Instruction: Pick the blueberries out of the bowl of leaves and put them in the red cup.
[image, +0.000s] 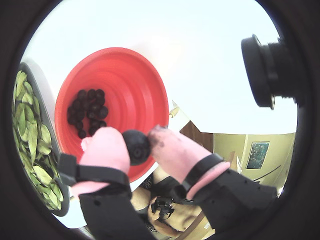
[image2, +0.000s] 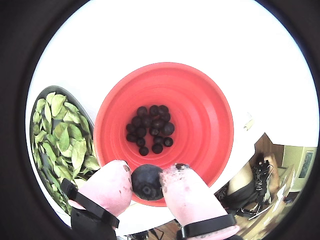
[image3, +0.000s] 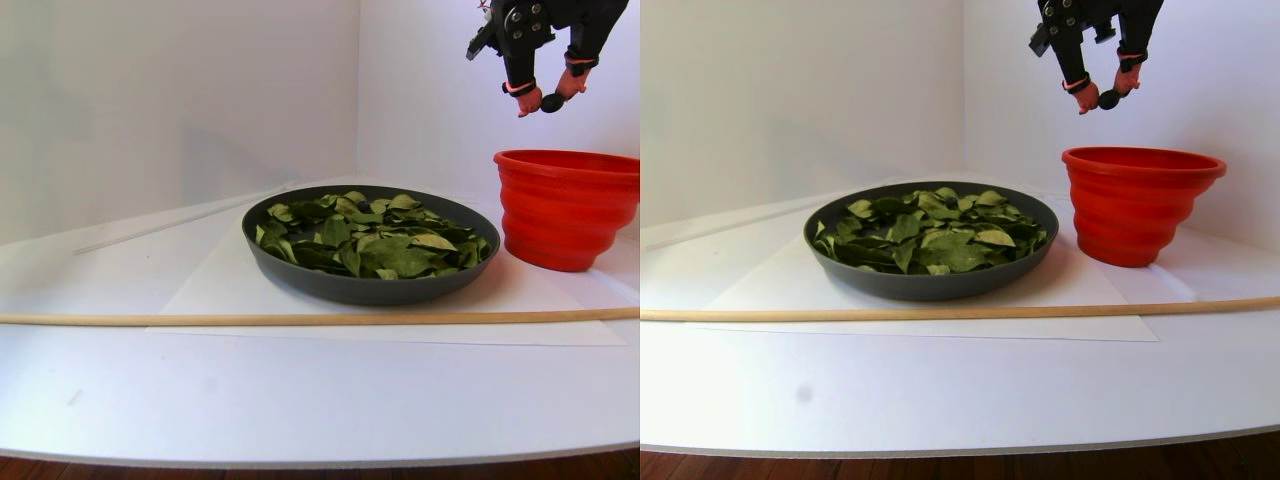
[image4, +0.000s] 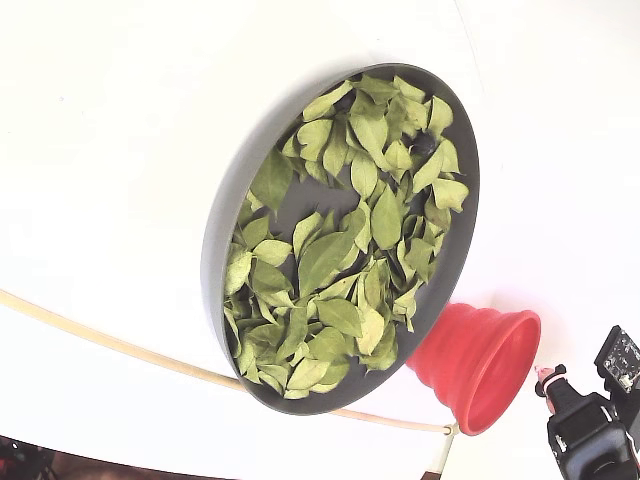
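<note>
home room | white tabletop (image3: 300, 400) | wood floor (image3: 900, 465) | wall picture (image: 257, 155)

Bright, even light washes the white table (image3: 300, 400) almost shadowless. Both wrist views are fisheye circles ringed in black, edges bent; the near pink fingertips (image: 107, 147) look soft.

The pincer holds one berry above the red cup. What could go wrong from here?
1. The berry hangs over the near rim of the red cup, not its middle, so on release it may strike the rim and bounce out.
2. The stereo pair view shows the pincer high above the cup; a long drop may make the berry bounce.
</note>
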